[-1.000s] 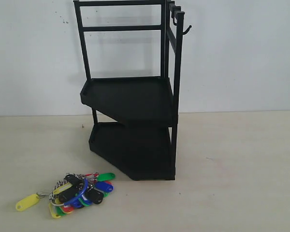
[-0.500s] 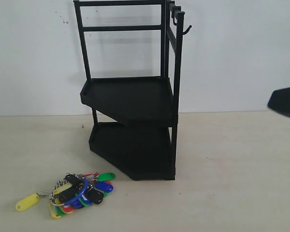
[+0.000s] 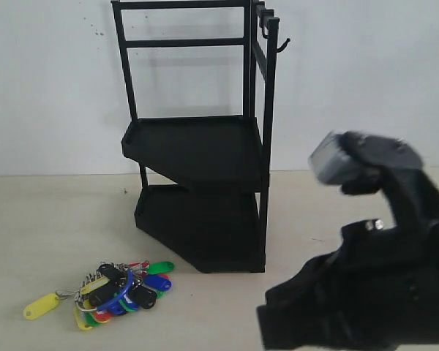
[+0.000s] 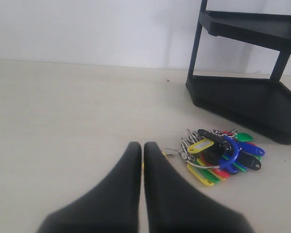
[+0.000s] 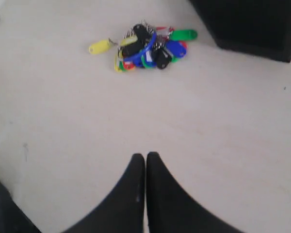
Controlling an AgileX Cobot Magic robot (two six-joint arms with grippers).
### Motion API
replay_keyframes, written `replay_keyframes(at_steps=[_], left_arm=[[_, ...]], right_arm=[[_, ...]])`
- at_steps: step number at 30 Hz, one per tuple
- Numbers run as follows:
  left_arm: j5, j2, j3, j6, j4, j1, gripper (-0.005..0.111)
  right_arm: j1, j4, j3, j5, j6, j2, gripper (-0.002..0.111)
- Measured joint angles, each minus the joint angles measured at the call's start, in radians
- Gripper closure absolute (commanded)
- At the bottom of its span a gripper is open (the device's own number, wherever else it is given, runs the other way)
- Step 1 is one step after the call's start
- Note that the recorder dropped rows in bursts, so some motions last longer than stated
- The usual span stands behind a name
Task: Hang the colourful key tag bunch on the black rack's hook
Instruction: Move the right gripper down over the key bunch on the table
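Colourful key tag bunch [image 3: 121, 289] lies flat on the pale table [image 3: 44, 219], toward the front left corner as you see it in the exterior view. One yellow tag [image 3: 41, 306] sticks out from the bunch toward the left edge, and the blue-sleeved loop [image 3: 121, 294] lies curled over the top of the pile. The black rack [image 3: 197, 146] stands near the back edge, about midway along it, close to the white wall [image 3: 44, 88]. The key tag bunch sits near the front left of the rack's lower tier but not touching it. The hook [image 3: 283, 45] juts out from the top of the rack's right-hand post with its tip turned up, and nothing hangs on it.

Your right arm [image 3: 373, 278] fills the front right corner of the table in the exterior view, blurred and dark. In its wrist view the right gripper [image 5: 145, 158] has both fingers pressed together with nothing between them, above bare table and well apart from the bunch [image 5: 143, 46].

Your left gripper [image 4: 142, 145] is likewise closed, finger against finger, and empty. In its wrist view the bunch [image 4: 218, 155] lies off to the right, well away from the fingertips. A sliver of yellow tag shows right at their edge, but they do not touch it.
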Motion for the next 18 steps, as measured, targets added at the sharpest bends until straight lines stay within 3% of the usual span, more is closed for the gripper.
replay_keyframes(at_steps=[11, 18], left_arm=[[0.000, 0.000, 0.000, 0.000, 0.000, 0.000, 0.102], [0.000, 0.000, 0.000, 0.000, 0.000, 0.000, 0.102]], right_arm=[[0.044, 0.076, -0.143, -0.123, -0.069, 0.364, 0.108], [0.044, 0.160, -0.320, -0.067, -0.192, 0.594, 0.108]])
